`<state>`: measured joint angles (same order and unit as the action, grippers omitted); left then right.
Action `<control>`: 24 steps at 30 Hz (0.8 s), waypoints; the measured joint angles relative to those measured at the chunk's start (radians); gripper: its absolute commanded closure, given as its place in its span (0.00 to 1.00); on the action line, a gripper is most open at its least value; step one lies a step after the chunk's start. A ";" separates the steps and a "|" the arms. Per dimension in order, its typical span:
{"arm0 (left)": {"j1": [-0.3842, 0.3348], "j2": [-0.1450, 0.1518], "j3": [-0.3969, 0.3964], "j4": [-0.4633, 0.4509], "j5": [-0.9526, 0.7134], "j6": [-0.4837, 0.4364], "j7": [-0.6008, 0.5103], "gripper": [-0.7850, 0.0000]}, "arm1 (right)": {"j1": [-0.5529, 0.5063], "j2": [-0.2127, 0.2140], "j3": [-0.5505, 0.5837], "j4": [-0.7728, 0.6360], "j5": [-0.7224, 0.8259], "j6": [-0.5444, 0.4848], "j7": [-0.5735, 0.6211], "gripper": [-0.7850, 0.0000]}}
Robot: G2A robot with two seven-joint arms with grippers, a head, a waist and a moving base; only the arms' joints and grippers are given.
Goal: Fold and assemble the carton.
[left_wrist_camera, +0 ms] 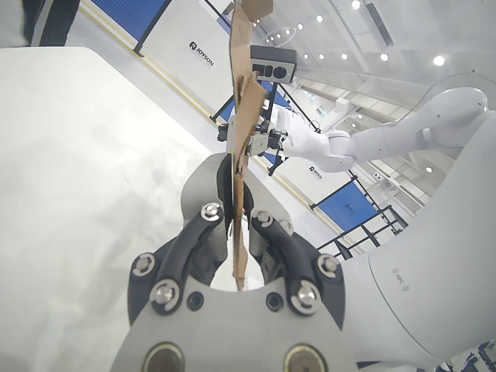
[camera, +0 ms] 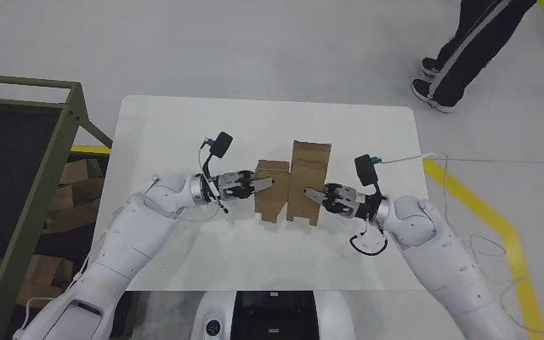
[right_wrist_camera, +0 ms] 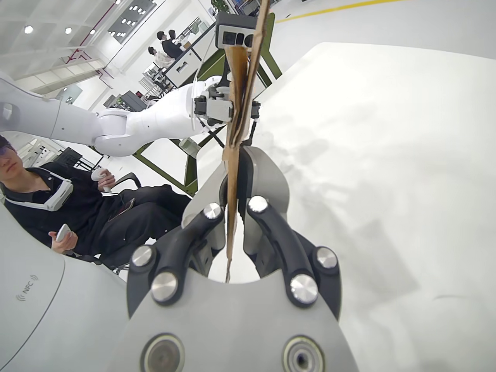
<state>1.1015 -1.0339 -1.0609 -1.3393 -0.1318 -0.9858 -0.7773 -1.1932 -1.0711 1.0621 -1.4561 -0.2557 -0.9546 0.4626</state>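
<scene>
A flat brown carton (camera: pixel 293 183) is held above the middle of the white table (camera: pixel 170 127), one panel reaching farther back than the other. My left gripper (camera: pixel 259 184) is shut on its left edge; in the left wrist view the carton (left_wrist_camera: pixel 241 117) runs edge-on between the closed fingers (left_wrist_camera: pixel 226 179). My right gripper (camera: pixel 314 195) is shut on its right edge; in the right wrist view the carton (right_wrist_camera: pixel 242 90) also runs edge-on through the fingers (right_wrist_camera: pixel 254 164). Each wrist view shows the other arm's gripper clamped at the far edge.
A dark green metal frame (camera: pixel 51 110) stands off the table's left side with cardboard stacked below it. A yellow floor line (camera: pixel 476 204) runs to the right. A person's legs (camera: pixel 459 51) stand beyond the far right corner.
</scene>
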 measured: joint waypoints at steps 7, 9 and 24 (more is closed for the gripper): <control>-0.014 0.024 -0.049 -0.016 -0.119 0.012 -0.070 0.00 | -0.018 0.010 0.019 -0.051 0.007 0.009 0.028 1.00; -0.020 0.033 -0.064 -0.025 -0.142 0.027 -0.086 0.00 | -0.022 0.012 0.020 -0.066 0.006 0.020 0.037 1.00; -0.060 0.065 -0.098 -0.067 -0.193 0.095 -0.152 0.00 | 0.006 0.018 -0.002 -0.093 0.063 0.089 0.142 1.00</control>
<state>1.0420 -0.9688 -1.1587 -1.4059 -0.3247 -0.8913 -0.9289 -1.1869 -1.0533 1.0604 -1.5488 -0.1927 -0.8652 0.6043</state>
